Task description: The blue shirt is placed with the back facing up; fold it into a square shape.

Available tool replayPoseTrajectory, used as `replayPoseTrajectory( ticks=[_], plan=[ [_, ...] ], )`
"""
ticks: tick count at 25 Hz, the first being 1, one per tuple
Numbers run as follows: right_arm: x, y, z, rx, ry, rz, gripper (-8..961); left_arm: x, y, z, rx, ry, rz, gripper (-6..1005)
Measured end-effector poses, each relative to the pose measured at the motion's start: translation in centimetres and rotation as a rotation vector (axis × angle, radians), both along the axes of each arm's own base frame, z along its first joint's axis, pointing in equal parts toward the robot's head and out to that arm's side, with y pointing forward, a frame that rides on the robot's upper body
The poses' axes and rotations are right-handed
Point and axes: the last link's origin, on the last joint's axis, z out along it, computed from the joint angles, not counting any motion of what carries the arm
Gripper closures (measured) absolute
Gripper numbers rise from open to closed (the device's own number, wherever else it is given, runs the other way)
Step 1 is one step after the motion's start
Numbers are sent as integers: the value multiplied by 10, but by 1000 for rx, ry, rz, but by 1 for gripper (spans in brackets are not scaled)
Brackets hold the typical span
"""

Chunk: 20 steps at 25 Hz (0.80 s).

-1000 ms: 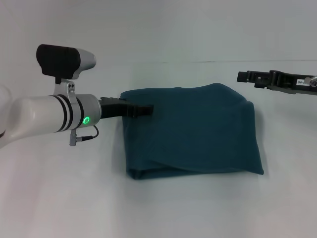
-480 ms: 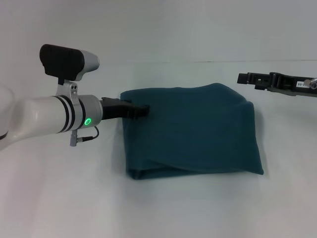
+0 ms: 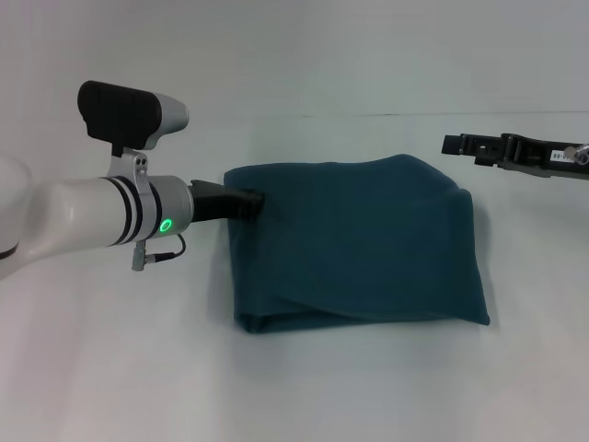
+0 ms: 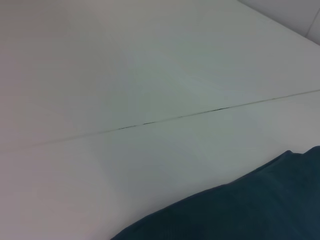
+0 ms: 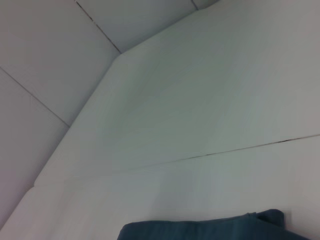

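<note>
Left claw (image 3: 255, 203) at the shirt's left edge, right claw (image 3: 451, 144) aloft.

Whether my left claw is wide or narrow I cannot tell; its tip lies over the upper left edge of the blue shirt (image 3: 359, 244). That shirt lies folded into a rough square on the white bench (image 3: 110, 350). My right claw hangs apart beyond its far right corner, state unclear.

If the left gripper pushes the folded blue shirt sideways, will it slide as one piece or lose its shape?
The blue shirt would probably bunch up rather than slide whole: it looks like soft cloth, with rounded, puffy edges. Its loose layers, visible at the near edge, would likely shift over each other. The left gripper meets only its left edge, so that side would probably crumple first.
</note>
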Motion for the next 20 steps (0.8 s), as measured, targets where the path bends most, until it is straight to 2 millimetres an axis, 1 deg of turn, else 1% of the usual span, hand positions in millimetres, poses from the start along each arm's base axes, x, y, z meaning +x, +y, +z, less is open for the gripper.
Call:
replayPoseTrajectory(
  ticks=[3, 9, 20],
  plan=[
    [0, 0, 0, 1, -1, -1, 99, 1, 0, 0, 0, 0, -2, 816],
    [0, 0, -1, 4, -2, -4, 100, 1, 1, 0, 3, 2, -3, 937],
    [1, 1, -3, 9, -8, -10, 100, -1, 6, 7, 42, -12, 22, 922]
  ],
)
